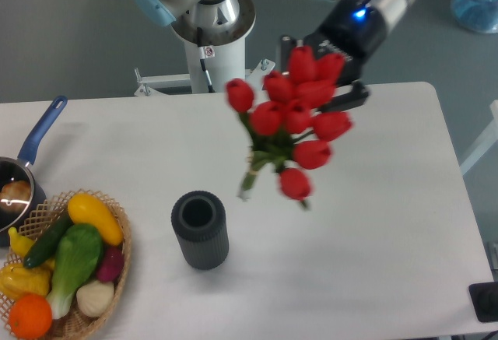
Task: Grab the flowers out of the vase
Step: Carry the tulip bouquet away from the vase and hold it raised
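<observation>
The flowers (292, 118), a bunch of red tulips with green stems, hang in the air above the table, up and to the right of the vase. My gripper (323, 75) is shut on the top buds of the bunch, its black fingers partly hidden behind them. The stem ends (247, 184) dangle free, well clear of the vase. The vase (200, 229), dark grey and ribbed, stands upright on the white table with its round mouth empty.
A wicker basket (118, 258) of vegetables sits at the front left. A blue-handled pot (31, 149) lies at the left edge. The arm's base column (210, 44) rises behind the table. A black object (486, 301) shows at the lower right corner.
</observation>
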Robot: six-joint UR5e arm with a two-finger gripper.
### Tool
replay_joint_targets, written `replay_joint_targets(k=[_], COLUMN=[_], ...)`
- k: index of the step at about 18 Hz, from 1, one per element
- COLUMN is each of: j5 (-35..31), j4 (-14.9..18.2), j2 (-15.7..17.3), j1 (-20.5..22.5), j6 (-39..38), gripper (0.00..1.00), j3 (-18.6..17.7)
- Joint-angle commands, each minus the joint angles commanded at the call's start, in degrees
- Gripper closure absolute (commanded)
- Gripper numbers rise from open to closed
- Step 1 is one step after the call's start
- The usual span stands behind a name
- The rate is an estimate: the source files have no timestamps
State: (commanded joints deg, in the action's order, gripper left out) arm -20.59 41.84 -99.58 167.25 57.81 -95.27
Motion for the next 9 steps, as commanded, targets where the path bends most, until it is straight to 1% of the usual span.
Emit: replay_joint_targets(k=[1, 2, 3, 4, 7, 8, 9], j5=[-5.7, -9.4, -11.6, -12.7, -14.1, -16.3, -20.1], j4=[0.0, 0.0, 0.0, 0.0, 0.2, 0.2, 0.2], j2=[-0.1, -0.1, -0.3, -1.4, -3.6, -4.2, -4.3], j1=[0.5, 0.6, 0.7, 0.7, 1.1, 1.1, 0.8], j6=[1.4, 2.2, 3.0, 5.4, 9.9, 10.5, 11.7], gripper=[1.0, 1.0, 1.0, 1.0, 1.0, 1.0, 1.0], j3=[-0.2, -0.2, -0.2, -0.2, -0.2, -0.3, -0.6])
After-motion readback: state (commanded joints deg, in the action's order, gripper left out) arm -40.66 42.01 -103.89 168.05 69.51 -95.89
